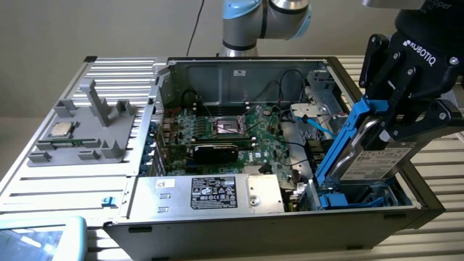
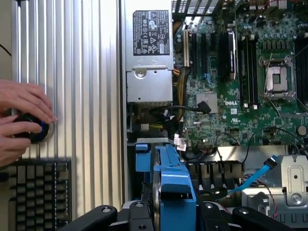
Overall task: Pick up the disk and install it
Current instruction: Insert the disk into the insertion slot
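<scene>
The disk (image 1: 366, 160), a silver-grey hard drive with a white label in a bright blue carrier, stands almost on edge, tilted, over the blue drive bay (image 1: 351, 198) at the front corner of the open computer case (image 1: 254, 224), on the exterior view's right. My black gripper (image 1: 397, 122) is shut on its upper end. In the wrist view the blue carrier of the disk (image 2: 175, 187) runs out from between my gripper (image 2: 173, 214) fingers toward the case's inside. The disk's lower end sits just inside the bay; whether it touches is unclear.
A silver power supply (image 1: 217, 193) lies beside the bay, with the green motherboard (image 1: 246, 136) behind it. A blue cable (image 1: 319, 122) hangs near the bay. A grey fixture (image 1: 87, 136) holds a CPU chip (image 1: 60, 129). A person's hands (image 2: 24, 110) rest on a knob beside a keyboard (image 2: 38, 192).
</scene>
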Tool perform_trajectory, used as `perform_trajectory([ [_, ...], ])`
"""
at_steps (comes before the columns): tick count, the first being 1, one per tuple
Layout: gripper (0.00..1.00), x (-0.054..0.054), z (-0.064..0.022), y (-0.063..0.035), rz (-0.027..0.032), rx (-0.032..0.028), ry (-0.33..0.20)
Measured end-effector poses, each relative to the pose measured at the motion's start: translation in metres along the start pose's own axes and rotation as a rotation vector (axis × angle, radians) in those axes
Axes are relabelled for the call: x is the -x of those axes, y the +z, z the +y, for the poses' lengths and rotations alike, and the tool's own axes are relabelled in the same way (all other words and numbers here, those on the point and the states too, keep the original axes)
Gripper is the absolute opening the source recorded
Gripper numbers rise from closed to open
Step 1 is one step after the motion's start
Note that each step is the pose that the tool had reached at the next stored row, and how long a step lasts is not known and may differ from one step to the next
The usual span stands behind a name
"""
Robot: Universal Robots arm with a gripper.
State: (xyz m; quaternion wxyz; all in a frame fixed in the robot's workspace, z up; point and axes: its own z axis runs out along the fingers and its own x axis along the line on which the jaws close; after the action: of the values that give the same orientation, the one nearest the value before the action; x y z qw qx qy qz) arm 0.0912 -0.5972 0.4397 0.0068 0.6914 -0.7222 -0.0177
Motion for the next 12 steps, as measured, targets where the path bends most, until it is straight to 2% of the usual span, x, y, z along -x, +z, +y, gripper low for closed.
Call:
perform_trajectory([
  [8, 0.37, -0.0007, -0.0003, 0.0067, -0.0009, 0.0001, -0.001],
  [12, 0.37, -0.0009, -0.0004, 0.0091, -0.0041, 0.0002, -0.002],
])
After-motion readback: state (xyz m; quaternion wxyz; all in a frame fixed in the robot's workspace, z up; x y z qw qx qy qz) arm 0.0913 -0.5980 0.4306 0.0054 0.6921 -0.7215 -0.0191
